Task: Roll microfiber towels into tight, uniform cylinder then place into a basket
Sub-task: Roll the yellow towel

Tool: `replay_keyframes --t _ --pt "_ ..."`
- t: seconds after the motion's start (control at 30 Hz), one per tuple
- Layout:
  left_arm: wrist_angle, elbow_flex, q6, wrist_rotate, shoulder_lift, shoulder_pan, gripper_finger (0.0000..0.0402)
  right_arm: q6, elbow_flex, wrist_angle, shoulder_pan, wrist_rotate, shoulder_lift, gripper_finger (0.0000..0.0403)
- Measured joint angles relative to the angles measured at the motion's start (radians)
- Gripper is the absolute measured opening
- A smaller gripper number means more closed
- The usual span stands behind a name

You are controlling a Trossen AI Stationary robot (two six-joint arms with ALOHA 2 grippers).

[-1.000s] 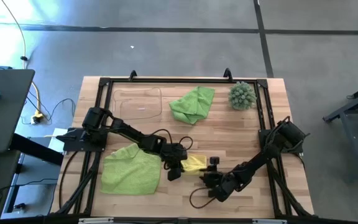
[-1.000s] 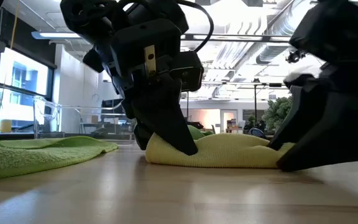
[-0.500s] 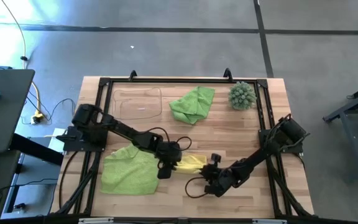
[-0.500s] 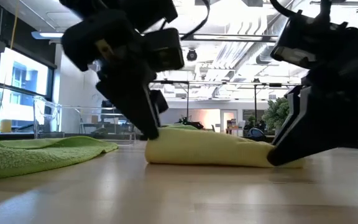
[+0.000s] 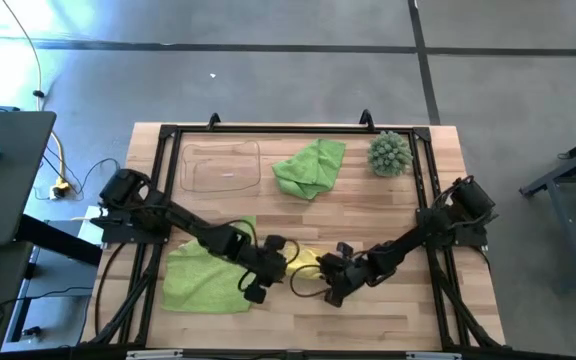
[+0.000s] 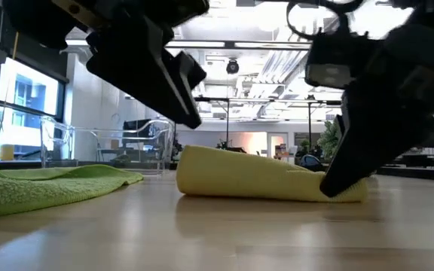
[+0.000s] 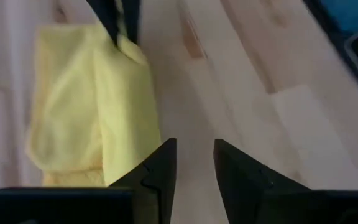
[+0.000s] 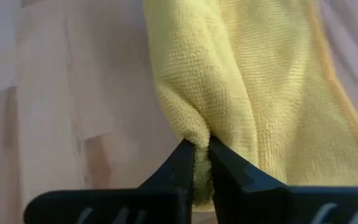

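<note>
The yellow towel lies loosely rolled on the table near the front edge, also seen in the high view. My right gripper is shut on its right end. My left gripper stands open just above and beside the towel's left end, with bare wood between its fingers and touching nothing. One lime green towel lies flat at the near left. Another green towel lies crumpled at the far middle. The clear basket stands at the far left. My right gripper pinches a fold at the yellow towel's right end between its two fingers. The fingers slant down from the table's right side. The towel lies slack on the table, with its end bunched where the fingertips meet.
A spiky green ball plant stands at the far right. A black frame runs around the tabletop. Bare wood shows in front of the yellow towel and between the towels.
My left gripper has let go of the yellow towel's left end, risen clear and drawn back toward the near left, rolling as it went. My right gripper has stayed in place at the towel's right end. The towel has stayed on the table.
</note>
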Motion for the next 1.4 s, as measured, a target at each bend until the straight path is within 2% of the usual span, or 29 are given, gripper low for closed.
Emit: replay_keyframes --t 0.13,0.23,0.47,0.57,0.8,0.9,1.07,1.27,1.4 --pt "0.028 0.001 0.008 -0.227 0.000 -0.058 0.0106 -0.007 0.001 0.025 -0.037 -0.072 -0.001 0.0018" --pt "0.034 0.001 0.052 -0.314 0.009 -0.072 0.0118 -0.027 0.000 0.059 -0.058 -0.125 0.001 0.0018" --pt "0.090 0.002 0.065 -0.307 0.108 -0.068 0.0149 -0.027 -0.001 0.073 -0.082 -0.162 0.002 0.0019" --pt "0.094 0.002 0.065 -0.337 0.145 -0.068 0.0151 -0.028 -0.001 0.074 -0.086 -0.164 0.002 0.0019" --pt "0.115 0.004 0.026 -0.330 0.189 -0.041 0.0151 -0.031 -0.001 0.073 -0.088 -0.164 0.002 0.0019" --pt "0.112 0.005 -0.036 -0.269 0.191 -0.014 0.0140 -0.031 -0.001 0.072 -0.088 -0.162 0.002 0.0019" --pt "0.116 0.007 -0.127 -0.051 0.190 0.048 0.0094 -0.039 0.000 0.057 -0.087 -0.161 -0.017 0.0050" --pt "0.121 0.007 -0.169 0.115 0.193 0.115 0.0026 -0.097 -0.006 -0.055 -0.086 -0.178 -0.131 0.0100" --pt "0.118 0.007 -0.201 0.219 0.194 0.160 0.0008 -0.182 -0.006 -0.090 -0.040 -0.143 -0.210 0.0107"
